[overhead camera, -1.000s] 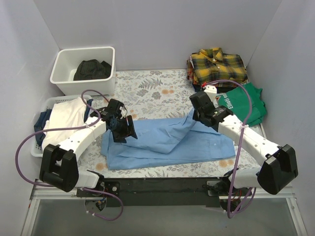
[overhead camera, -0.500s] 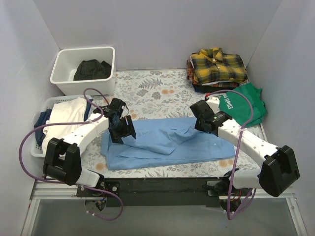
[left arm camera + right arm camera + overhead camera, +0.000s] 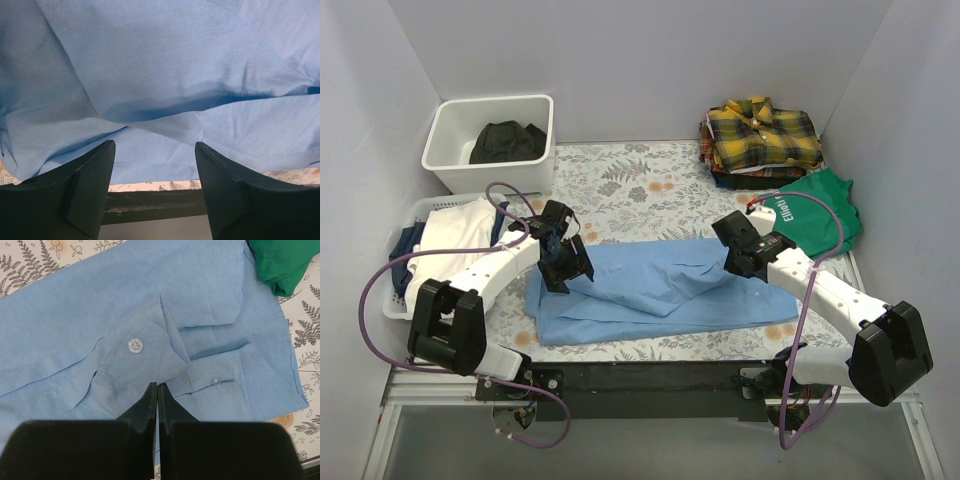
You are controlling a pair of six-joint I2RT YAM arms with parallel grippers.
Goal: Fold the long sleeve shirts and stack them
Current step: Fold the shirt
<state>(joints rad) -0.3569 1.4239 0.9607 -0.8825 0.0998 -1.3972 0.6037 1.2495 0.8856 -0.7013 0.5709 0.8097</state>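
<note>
Starting at the left jaws: they stand well apart with nothing between them, poised just above the left end of the light blue shirt [image 3: 660,292], as the left wrist view shows. The right jaws are shut tip to tip over the shirt's right part, close to a buttoned cuff [image 3: 135,345]; they hold a pinch of the sleeve.

The blue shirt lies across the near middle of the floral worktop [image 3: 640,180], partly folded, with a sleeve laid over its body. The yellow-and-black plaid shirt [image 3: 760,135] sits folded on a small pile in the far right corner, with a green T-shirt [image 3: 817,215] just in front of it. A white bin [image 3: 448,125] at the far left holds a black garment [image 3: 506,140], and a basket [image 3: 402,222] of pale cloth stands beside it.

We judge the plaid shirt done. The blue one is midway: it wants further folds to a compact size, then a place on the pile.

Against a second ago, the sleeve that rose toward the right jaws is now lower but still held up by them, and the right arm has come nearer and lower. The left jaws have hardly shifted.
</note>
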